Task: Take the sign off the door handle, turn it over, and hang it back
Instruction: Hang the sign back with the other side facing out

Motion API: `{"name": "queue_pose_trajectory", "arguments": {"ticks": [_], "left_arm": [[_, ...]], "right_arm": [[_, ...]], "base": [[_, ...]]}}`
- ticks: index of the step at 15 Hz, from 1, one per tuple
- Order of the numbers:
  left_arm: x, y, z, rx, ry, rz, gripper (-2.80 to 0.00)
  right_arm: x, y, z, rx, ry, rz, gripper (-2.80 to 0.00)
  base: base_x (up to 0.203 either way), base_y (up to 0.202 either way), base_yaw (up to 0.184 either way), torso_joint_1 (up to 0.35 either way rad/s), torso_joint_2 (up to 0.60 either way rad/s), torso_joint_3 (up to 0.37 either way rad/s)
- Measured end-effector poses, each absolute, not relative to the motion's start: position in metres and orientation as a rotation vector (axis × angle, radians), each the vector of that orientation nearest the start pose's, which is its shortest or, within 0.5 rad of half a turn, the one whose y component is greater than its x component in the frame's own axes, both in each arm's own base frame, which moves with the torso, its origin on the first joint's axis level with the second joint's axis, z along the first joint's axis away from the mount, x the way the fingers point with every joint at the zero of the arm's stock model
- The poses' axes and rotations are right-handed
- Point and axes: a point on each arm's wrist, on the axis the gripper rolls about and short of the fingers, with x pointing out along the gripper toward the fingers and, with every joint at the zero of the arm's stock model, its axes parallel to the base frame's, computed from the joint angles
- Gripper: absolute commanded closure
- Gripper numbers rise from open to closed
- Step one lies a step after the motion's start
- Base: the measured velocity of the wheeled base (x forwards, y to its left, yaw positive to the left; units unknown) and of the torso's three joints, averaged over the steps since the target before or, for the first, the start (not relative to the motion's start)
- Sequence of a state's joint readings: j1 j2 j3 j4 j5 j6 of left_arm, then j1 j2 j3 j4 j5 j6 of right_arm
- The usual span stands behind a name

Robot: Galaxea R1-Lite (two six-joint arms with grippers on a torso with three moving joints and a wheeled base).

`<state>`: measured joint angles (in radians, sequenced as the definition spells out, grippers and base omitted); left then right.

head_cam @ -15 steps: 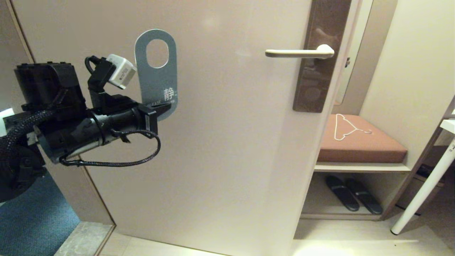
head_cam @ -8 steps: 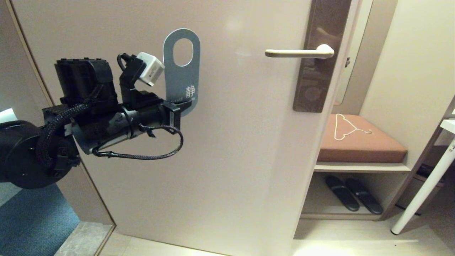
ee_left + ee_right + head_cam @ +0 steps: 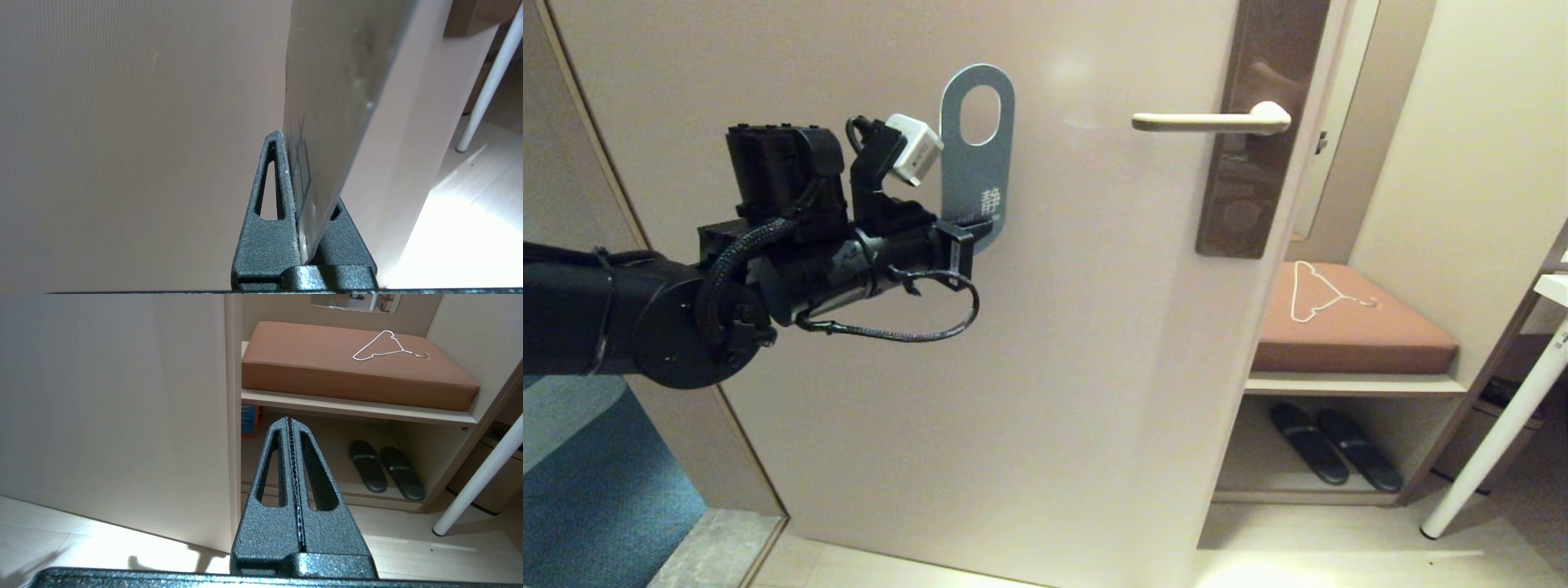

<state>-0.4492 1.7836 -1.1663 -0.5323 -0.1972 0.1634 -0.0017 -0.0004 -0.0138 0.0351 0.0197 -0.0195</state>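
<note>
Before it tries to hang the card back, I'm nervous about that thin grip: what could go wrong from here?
1. The left gripper pinches only the bottom edge of the sign, so the tall card could twist or slip if it bumps anything.
2. The oval hole is narrow, and the free tip of the door handle could hit the card's rim instead of entering.
3. The sign sits close to the door and may scrape it.

Left gripper (image 3: 300, 196): fingers clamped on lower edge of sign (image 3: 339, 81), seen edge-on; door (image 3: 135, 134) behind.
</note>
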Motion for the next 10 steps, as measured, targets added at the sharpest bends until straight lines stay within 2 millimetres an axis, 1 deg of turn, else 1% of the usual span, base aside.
{"name": "queue_pose_trajectory", "arguments": {"ticks": [4, 10], "left_arm": [[0.324, -0.177, 0.252, 0.162, -0.01, -0.689, 0.0], [0.325, -0.2, 0.255, 0.163, -0.009, -0.743, 0.0]], "right_arm": [[-0.024, 0.0, 0.076, -0.019, 0.02, 0.018, 0.0], [-0.024, 0.0, 0.076, -0.019, 0.02, 0.018, 0.0]], "base": [[0.0, 0.0, 0.0, 0.0, 0.0, 0.0], [0.0, 0.0, 0.0, 0.0, 0.0, 0.0]]}}
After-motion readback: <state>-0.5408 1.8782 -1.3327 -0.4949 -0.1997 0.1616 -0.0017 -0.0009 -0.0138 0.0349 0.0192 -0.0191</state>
